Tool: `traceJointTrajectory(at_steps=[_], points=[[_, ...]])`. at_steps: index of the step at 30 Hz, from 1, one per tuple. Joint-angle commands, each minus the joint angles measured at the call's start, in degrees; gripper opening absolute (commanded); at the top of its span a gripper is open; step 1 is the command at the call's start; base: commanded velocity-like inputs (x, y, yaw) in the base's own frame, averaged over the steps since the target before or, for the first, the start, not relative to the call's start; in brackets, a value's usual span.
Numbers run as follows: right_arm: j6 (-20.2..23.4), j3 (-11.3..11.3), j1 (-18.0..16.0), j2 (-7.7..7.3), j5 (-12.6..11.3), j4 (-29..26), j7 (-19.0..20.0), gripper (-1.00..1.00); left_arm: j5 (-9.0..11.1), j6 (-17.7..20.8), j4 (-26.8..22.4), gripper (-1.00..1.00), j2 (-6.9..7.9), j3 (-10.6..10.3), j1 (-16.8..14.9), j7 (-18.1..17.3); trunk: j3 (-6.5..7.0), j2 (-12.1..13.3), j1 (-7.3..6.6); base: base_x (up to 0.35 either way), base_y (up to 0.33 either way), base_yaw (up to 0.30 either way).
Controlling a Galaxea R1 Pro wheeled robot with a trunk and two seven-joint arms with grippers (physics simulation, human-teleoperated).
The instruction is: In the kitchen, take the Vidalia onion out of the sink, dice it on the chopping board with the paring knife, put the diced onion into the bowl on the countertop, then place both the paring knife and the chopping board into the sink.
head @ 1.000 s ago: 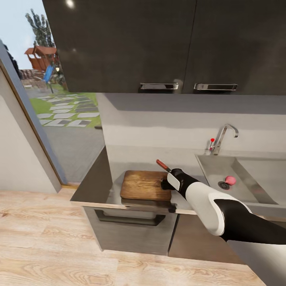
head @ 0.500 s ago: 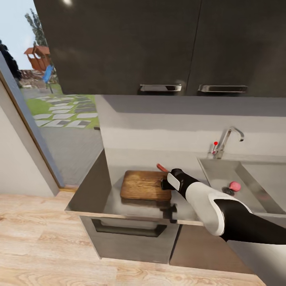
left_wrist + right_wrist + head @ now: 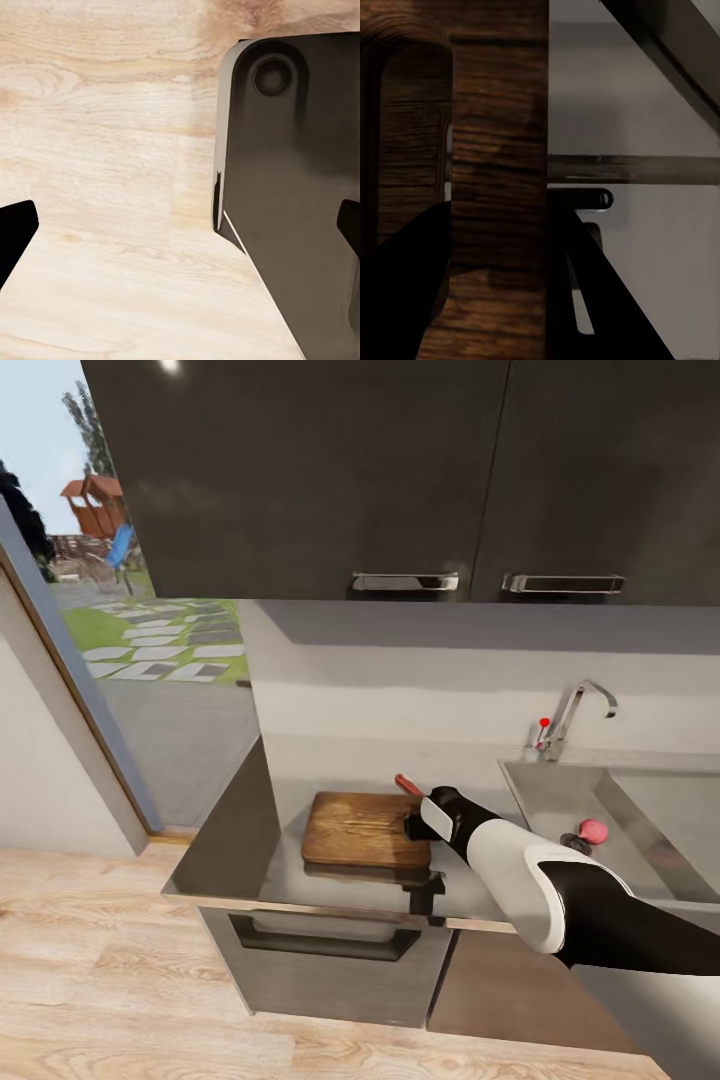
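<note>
Right gripper (image 3: 414, 826) at centre frame, fingers (image 3: 405, 300) either side of the chopping board (image 3: 365, 827) edge, apparently clamped on it. Board held above the countertop (image 3: 230, 840). Paring knife (image 3: 408, 785) just behind the wrist, red-brown handle showing. Vidalia onion (image 3: 592, 831) in the sink (image 3: 650, 830), right of frame, beside the drain. Left gripper (image 3: 180, 232) spread wide, holding nothing, over wood floor (image 3: 97, 150).

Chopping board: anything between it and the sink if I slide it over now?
The paring knife lies between them. The chopping board is held above the countertop with the right gripper at its sink-side edge; the Vidalia onion sits in the sink.
</note>
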Motion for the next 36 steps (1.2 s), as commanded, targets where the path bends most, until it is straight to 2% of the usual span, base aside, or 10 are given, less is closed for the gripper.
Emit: traceJointTrajectory(at_steps=[1, 14, 22, 36], points=[[0.1, -0.5, 0.0, 0.03, -0.3, -0.1, -0.5, -1.0, 0.1, -0.3, 0.1, 1.0, 0.0, 0.0, -0.1, 0.1, -0.1, -0.1, 0.03, 0.0, 0.0, 0.0], [0.1, -0.5, 0.9, 0.03, -0.3, 0.2, -0.3, -1.0, 0.1, -0.3, 0.1, 1.0, 0.0, 0.0, -0.1, 0.1, -0.1, -0.1, 0.03, 0.0, 0.0, 0.0], [0.0, -0.5, 1.2, 0.03, 0.0, 0.2, 2.7, -1.0, 0.1, -0.3, 0.1, 1.0, 0.0, 0.0, 0.0, 0.1, -0.1, -0.1, 0.03, 0.0, 0.0, 0.0], [-0.6, -0.6, 1.2, 0.03, 0.2, 0.2, 2.7, -1.0, 0.1, -0.3, 0.1, 1.0, 0.0, 0.0, 0.0, 0.1, -0.1, -0.1, 0.03, 0.0, 0.0, 0.0]])
